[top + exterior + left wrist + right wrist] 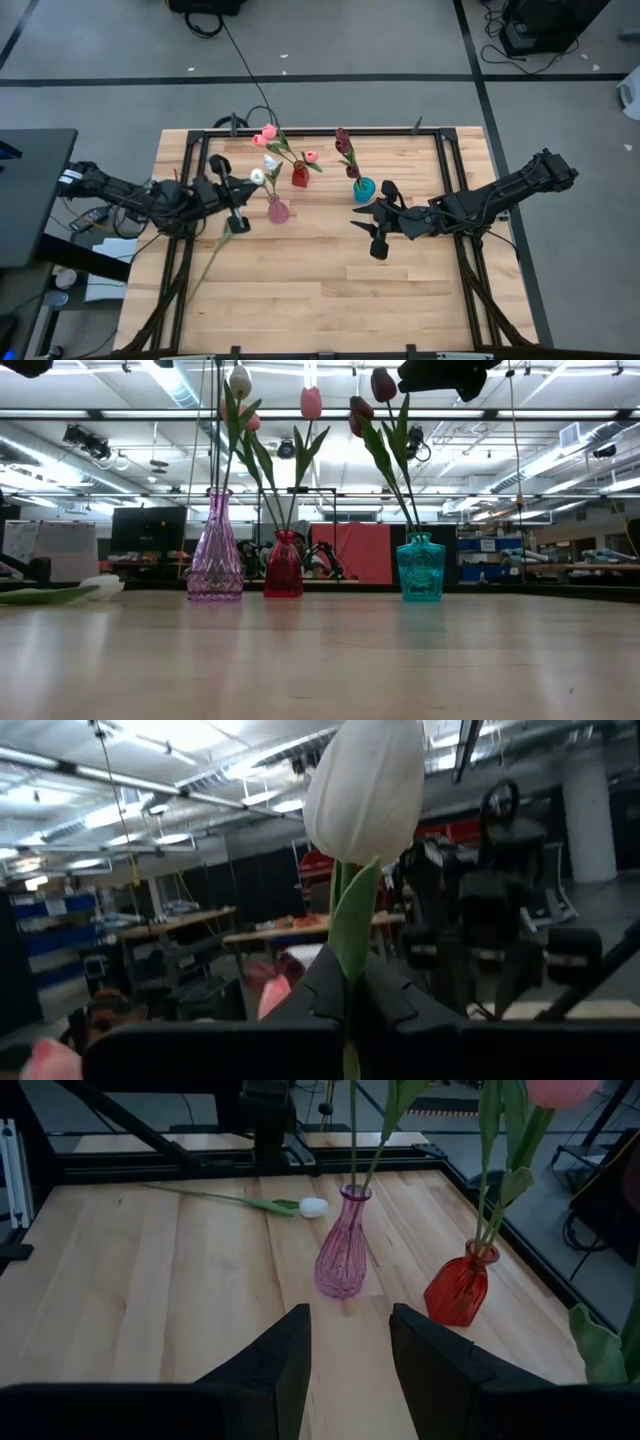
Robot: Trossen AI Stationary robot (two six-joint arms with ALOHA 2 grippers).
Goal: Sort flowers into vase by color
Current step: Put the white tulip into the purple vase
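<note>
a pale wooden table [330, 280] sits under me. at its left my left gripper [226, 190] pinches the stem of a white tulip [364, 788] above the pink vase [278, 210]; another white tulip [313, 1207] lies flat on the wood. next the red vase [300, 176] holds pink tulips [268, 133], the teal vase [364, 188] maroon tulips [343, 140]. my right gripper [380, 218] hovers near it, fingers apart, holding nothing.

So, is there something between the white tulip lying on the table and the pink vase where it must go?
Nothing visible: in the right wrist view bare wood separates the lying white tulip from the pink vase. The left pincer, holding another white tulip, is beside that vase.
</note>
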